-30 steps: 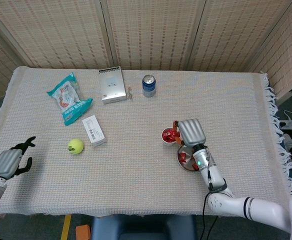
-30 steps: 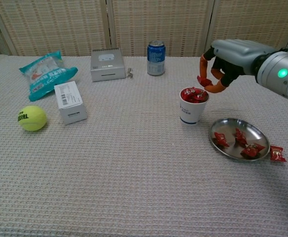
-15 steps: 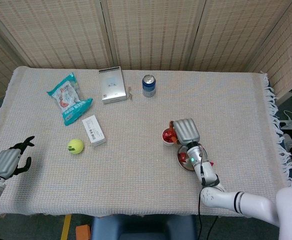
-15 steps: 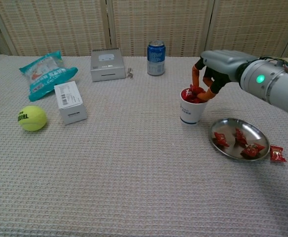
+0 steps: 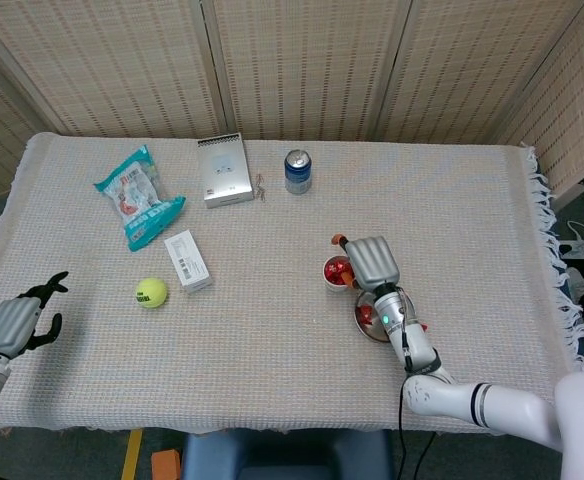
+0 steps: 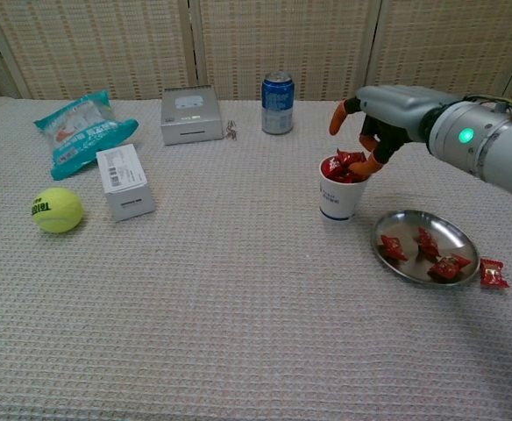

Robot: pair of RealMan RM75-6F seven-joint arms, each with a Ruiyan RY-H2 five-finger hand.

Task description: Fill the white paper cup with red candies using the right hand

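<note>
Since half a second ago, right hand (image 6: 374, 132) has spread its fingers above white paper cup (image 6: 341, 195), holding nothing. Red wrapped candies (image 6: 344, 167) heaped there; lift straight to avoid knocking them. Left hand (image 5: 17, 318) idle, fingers apart.

1. The paper cup (image 6: 341, 195) stands right of centre on the desk (image 6: 238, 333), with candies (image 6: 343, 167) heaped in it.
2. The right hand (image 6: 387, 118) hangs over the cup's far right rim.
3. A plate (image 6: 425, 246) lies just right of and nearer than the cup, candies in it; one candy (image 6: 493, 274) lies on the desk at its right edge.
4. A can (image 6: 278, 103) stands behind the cup, a box (image 6: 190, 114) to its left.
5. A snack bag (image 6: 85, 121), small carton (image 6: 124, 181) and ball (image 6: 57, 210) lie on the left.
6. The left hand (image 5: 14, 322) sits at the desk's near left edge.
</note>
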